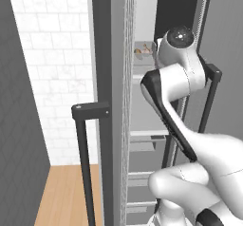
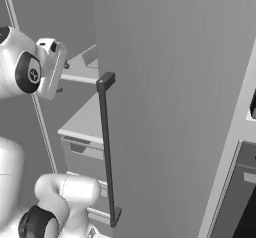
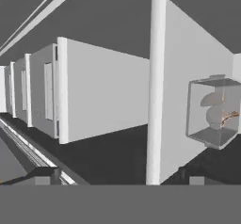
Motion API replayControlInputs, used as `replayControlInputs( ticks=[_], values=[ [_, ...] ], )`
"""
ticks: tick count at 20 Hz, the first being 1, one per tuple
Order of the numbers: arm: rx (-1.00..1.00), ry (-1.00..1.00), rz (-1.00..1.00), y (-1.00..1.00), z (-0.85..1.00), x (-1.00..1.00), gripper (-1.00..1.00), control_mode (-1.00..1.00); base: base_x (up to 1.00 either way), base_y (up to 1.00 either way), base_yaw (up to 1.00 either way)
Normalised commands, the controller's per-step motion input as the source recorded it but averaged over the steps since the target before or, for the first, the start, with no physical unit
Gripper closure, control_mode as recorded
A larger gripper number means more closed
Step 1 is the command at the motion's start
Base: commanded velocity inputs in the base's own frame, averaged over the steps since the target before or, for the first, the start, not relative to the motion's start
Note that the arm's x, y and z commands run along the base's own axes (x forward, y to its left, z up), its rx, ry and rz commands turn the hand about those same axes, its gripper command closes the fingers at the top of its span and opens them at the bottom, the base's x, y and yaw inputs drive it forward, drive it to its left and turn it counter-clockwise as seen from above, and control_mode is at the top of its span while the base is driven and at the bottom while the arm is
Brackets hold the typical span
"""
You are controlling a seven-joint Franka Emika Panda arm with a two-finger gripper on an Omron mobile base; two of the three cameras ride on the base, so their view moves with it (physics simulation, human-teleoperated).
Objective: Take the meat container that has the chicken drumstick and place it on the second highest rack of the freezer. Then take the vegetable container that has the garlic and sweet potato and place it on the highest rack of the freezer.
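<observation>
The clear, rigid box-shaped container (image 3: 215,112) on the light-grey freezer shelf (image 3: 186,91) looks light and slippery, best gripped by its rim; I cannot tell whether the fingers are parted.

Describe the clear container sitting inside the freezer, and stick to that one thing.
The container is a small box with see-through walls and a greyish base, resting on a light-grey freezer shelf. The hand view is rolled, so the shelf looks like an upright slab with the box on its side. Pale rounded lumps with a thin orange-brown streak lie inside. In the left base view it sits on the upper shelf, holding tan and whitish pieces, half hidden by the arm. Nothing grips it.
</observation>
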Motion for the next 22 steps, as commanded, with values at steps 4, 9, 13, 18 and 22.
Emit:
replayControlInputs(
  ticks=[4,9,13,18,22],
  values=[
    [0.23,-0.04,0.05,-0.08,0.01,-1.0,-1.0,-1.0,0.0,0.0,0.0],
    [0.22,0.0,0.02,-0.05,0.21,-0.9,-1.0,-1.0,0.0,0.0,0.0],
    [0.02,-0.01,0.03,-0.11,0.42,-0.31,-1.0,-1.0,0.0,0.0,0.0],
    [-0.01,0.01,0.01,0.02,0.0,-0.02,-1.0,1.0,-0.27,0.0,0.0],
    [0.0,0.0,0.0,0.0,0.0,0.0,-1.0,1.0,-1.0,-0.36,-0.13]
  ],
)
